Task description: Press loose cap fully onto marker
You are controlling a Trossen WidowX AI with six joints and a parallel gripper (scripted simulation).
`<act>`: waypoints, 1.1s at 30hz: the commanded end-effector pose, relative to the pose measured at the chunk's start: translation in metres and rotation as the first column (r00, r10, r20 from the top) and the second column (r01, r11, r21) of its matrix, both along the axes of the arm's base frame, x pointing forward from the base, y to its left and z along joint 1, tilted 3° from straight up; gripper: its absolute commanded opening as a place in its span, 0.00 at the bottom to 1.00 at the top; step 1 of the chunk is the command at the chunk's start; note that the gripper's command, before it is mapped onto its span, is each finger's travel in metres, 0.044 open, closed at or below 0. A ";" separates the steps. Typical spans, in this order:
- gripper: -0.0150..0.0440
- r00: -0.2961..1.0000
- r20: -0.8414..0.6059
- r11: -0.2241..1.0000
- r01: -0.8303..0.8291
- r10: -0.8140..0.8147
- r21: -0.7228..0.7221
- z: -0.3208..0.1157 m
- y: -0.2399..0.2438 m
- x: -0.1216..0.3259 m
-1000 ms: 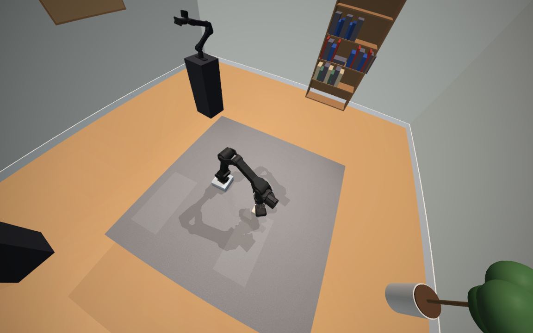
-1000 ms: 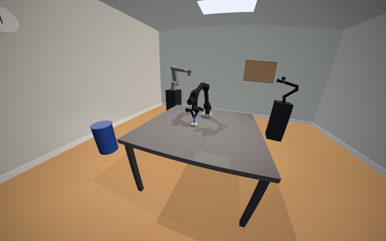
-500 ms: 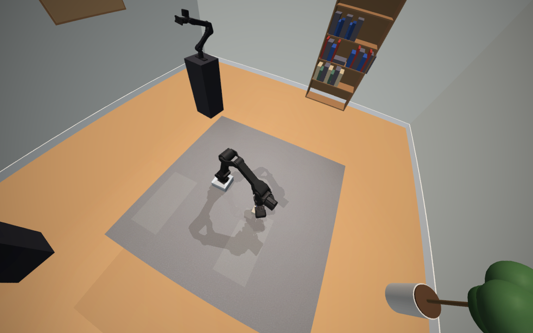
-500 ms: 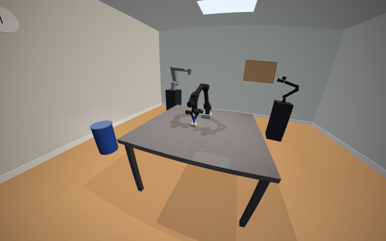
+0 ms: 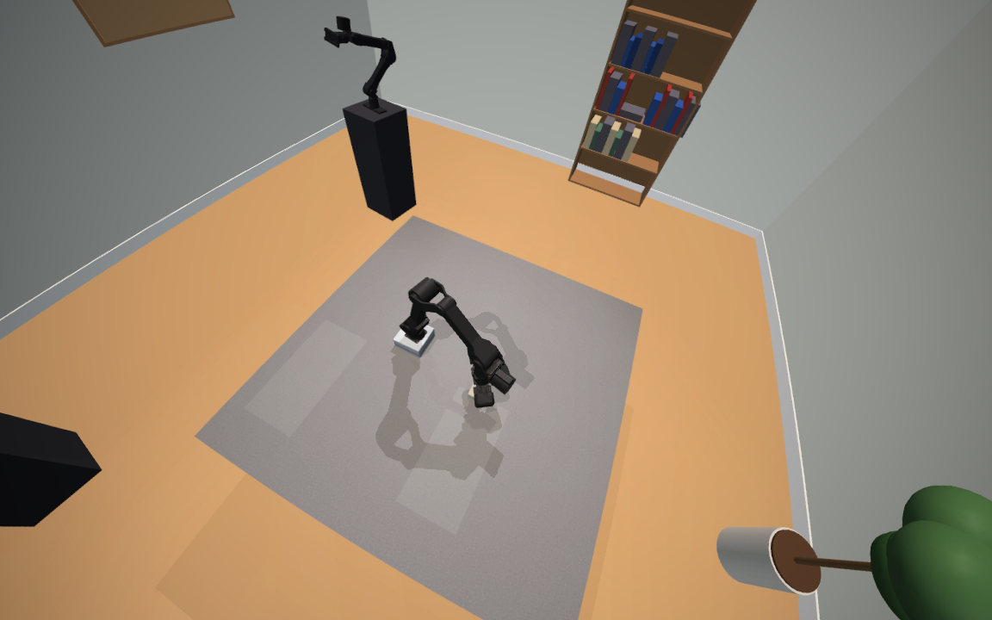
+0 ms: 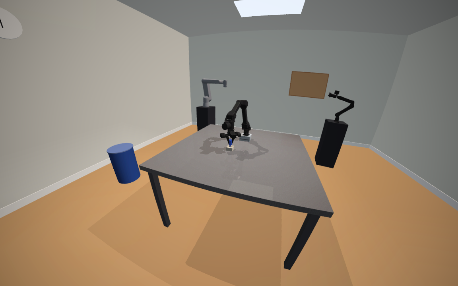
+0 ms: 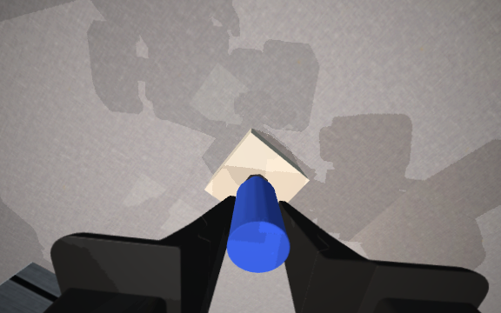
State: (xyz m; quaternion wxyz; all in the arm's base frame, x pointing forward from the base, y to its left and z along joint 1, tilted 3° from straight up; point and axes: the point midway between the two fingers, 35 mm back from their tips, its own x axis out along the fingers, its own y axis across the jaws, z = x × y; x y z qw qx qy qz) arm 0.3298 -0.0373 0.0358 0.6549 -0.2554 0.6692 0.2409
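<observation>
While clamped on the blue marker cap (image 7: 257, 226), sits directly over the cream holder block (image 7: 257, 167) on the grey table (image 6: 259, 167): gripper (image 7: 257, 204), both black fingers pressed against the cap's sides, one on each flank, cap upright between them with its closed flat end toward the wrist camera. Just below the cap's lower rim, a thin dark ring of the marker (image 7: 257, 176), the rest of its barrel hidden inside or behind the cap; cap bottom close above the block's top face, whether fully seated cannot be told. Block turned cornerwise in the wrist view, one corner pointing away, lying among overlapping arm shadows on the table. From the exterior view, arm (image 6: 235, 113) bent over from its white base (image 6: 245, 137), gripper (image 6: 229, 139) pointing straight down, a sliver of blue cap (image 6: 230, 142) showing above the small pale block (image 6: 229, 147), near the middle of the far half of the table. From the top view, gripper (image 5: 482, 395) covering the block almost wholly, only a pale edge (image 5: 471, 392) peeking out beside it. Elsewhere: blue bin (image 6: 123, 163) off the table's left corner, bookshelf (image 5: 650, 92) against the wall.
</observation>
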 end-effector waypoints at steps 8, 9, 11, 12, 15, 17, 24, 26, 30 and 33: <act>0.57 1.000 0.000 1.000 0.000 0.000 0.000 0.000 0.000 0.000; 0.61 1.000 0.000 1.000 0.000 0.000 0.000 0.000 0.000 0.000; 0.70 1.000 0.000 1.000 0.000 0.000 0.000 0.000 0.000 0.000; 0.74 1.000 0.000 1.000 0.000 0.000 0.000 0.000 0.000 0.000; 0.88 1.000 0.000 1.000 0.000 0.000 0.000 0.000 0.000 0.000; 0.97 1.000 0.000 1.000 0.000 0.000 0.000 0.000 0.000 0.000; 1.00 1.000 0.001 1.000 0.001 -0.001 0.000 0.053 0.001 0.003; 1.00 1.000 0.000 1.000 0.000 0.000 0.000 0.072 0.002 0.001; 1.00 1.000 0.000 1.000 0.000 0.000 0.000 0.075 0.002 0.001; 0.87 0.990 0.004 0.990 0.142 -0.142 -0.002 0.072 0.003 0.000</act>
